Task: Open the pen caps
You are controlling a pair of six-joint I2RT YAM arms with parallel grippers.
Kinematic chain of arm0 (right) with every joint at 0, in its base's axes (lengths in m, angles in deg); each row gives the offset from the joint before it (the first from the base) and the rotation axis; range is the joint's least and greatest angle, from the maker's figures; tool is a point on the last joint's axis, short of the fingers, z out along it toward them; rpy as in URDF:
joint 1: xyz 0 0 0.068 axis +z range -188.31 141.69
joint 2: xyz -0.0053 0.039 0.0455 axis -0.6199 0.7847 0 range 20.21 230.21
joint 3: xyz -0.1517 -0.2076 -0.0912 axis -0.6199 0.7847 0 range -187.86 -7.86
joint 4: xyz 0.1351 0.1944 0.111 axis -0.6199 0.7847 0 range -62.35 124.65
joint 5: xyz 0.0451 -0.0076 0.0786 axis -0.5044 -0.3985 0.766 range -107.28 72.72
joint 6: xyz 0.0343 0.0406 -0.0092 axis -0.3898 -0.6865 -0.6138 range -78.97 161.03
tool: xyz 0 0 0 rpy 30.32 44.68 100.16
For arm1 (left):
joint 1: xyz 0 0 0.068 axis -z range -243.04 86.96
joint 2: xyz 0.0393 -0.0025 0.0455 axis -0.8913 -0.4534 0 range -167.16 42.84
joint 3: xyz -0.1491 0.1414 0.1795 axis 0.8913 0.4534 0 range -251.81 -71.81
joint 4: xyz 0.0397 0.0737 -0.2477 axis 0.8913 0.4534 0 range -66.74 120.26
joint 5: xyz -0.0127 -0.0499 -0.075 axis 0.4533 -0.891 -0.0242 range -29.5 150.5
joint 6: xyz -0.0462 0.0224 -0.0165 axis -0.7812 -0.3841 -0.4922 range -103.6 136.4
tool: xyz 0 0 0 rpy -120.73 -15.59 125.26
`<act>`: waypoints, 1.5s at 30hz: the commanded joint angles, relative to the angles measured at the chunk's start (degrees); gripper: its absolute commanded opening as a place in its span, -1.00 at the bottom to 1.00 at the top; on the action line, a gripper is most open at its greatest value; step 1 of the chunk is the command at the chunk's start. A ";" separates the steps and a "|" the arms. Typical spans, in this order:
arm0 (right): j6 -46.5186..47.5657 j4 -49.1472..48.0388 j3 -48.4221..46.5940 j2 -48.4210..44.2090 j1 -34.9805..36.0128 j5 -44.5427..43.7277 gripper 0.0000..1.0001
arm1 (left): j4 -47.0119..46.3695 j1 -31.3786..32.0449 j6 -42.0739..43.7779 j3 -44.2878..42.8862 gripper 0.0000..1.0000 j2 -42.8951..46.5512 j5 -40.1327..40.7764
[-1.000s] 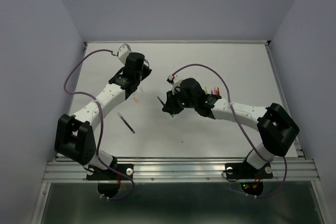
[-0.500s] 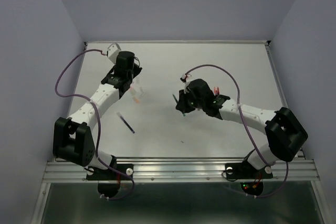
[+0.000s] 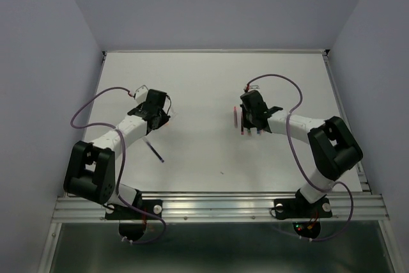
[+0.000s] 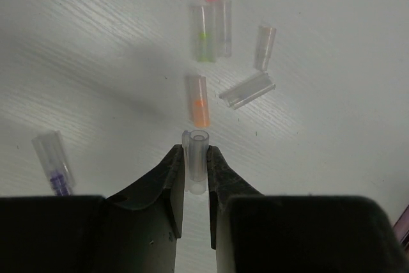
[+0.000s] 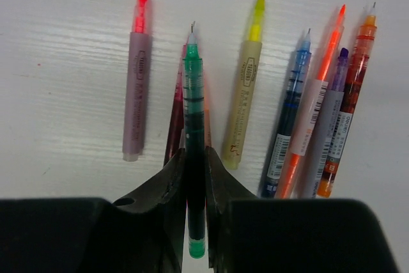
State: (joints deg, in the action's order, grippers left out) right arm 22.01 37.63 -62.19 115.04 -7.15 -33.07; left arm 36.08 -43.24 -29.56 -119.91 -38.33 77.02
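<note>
L gripper: fingers pinch clear cap, open end poking past tips, just short of orange cap on table. Other loose caps lie beyond and beside orange cap. R gripper: fingers clamp green pen btwn them, nib fwd, above uncapped pens.

Top view: soft, even overhead light; white table bright, side walls dimmer, only faint shadows under arms; small items too tiny to resolve. Left wrist: broad soft shadow over upper-left of table, brighter patch at right; clear cap in left tool shows faint rim highlight, far caps slightly soft. Right wrist: crisp, print on pens nearly legible w/ thin shadows beside; green pen in right tool sharp. Both tool bodies near-black, no detail.
</note>
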 commanded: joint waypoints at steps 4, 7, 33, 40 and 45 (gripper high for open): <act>1.45 1.62 -3.95 2.29 -0.31 -6.10 -0.52 | 0.36 -0.02 -1.16 -1.82 -1.00 -3.56 1.24; 0.92 1.71 -3.77 1.86 -0.31 -5.57 -0.35 | 0.89 -0.02 -1.24 -2.97 -0.86 -5.23 1.59; 1.10 2.86 -1.49 -12.82 -0.31 2.52 1.00 | 11.15 -0.19 -4.75 -1.04 0.98 1.18 5.37; 1.01 2.85 -1.05 -13.35 -0.31 1.12 1.00 | 14.34 -3.09 -8.45 3.18 0.98 3.82 5.90; 0.92 2.85 -0.87 -13.18 -0.31 -0.38 1.00 | 14.25 -3.79 -9.24 3.97 0.96 2.42 5.90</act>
State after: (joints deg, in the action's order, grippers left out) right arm 23.08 41.28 -63.20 103.28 -7.20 -31.36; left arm 48.50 -46.63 -36.86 -116.37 -35.90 80.67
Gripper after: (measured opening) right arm 0.995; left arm 0.986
